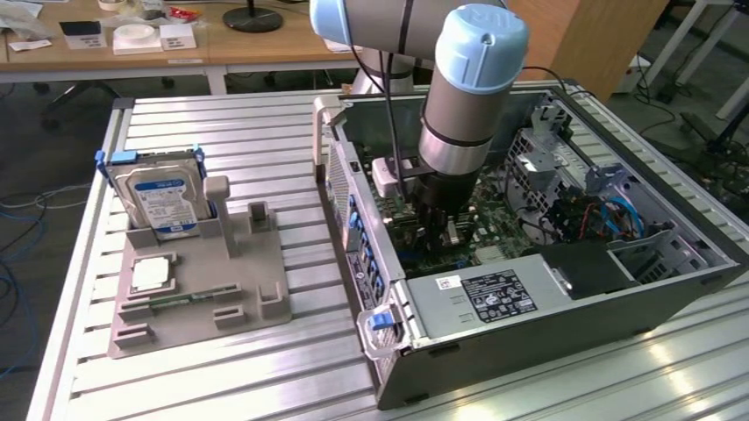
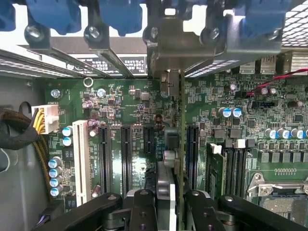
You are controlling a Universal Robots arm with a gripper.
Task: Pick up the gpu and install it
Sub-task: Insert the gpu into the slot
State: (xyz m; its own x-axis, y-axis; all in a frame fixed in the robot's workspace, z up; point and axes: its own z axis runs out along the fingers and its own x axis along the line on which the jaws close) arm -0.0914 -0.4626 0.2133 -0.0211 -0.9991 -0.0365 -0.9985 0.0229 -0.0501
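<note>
In the wrist view the gpu (image 2: 181, 144) is seen edge-on as a thin dark card. It runs from between my fingers (image 2: 144, 207) up to its grey metal end bracket (image 2: 173, 48) at the case's rear slot openings. My gripper (image 2: 171, 211) is shut on the card's near end. The card stands upright over the green motherboard (image 2: 125, 101), in line with the row of black expansion slots (image 2: 126, 159). I cannot tell whether it sits in a slot. In the exterior view my gripper (image 1: 443, 215) reaches straight down into the open computer case (image 1: 562, 307).
A grey fixture tray (image 1: 252, 289) on the slatted table holds the upright hard drive (image 1: 164, 197) and a square processor chip (image 1: 153, 274). Inside the case are the power supply (image 1: 497, 294), blue cables (image 1: 609, 215), a white slot (image 2: 81, 159) and the case's blue rear clips (image 2: 118, 14).
</note>
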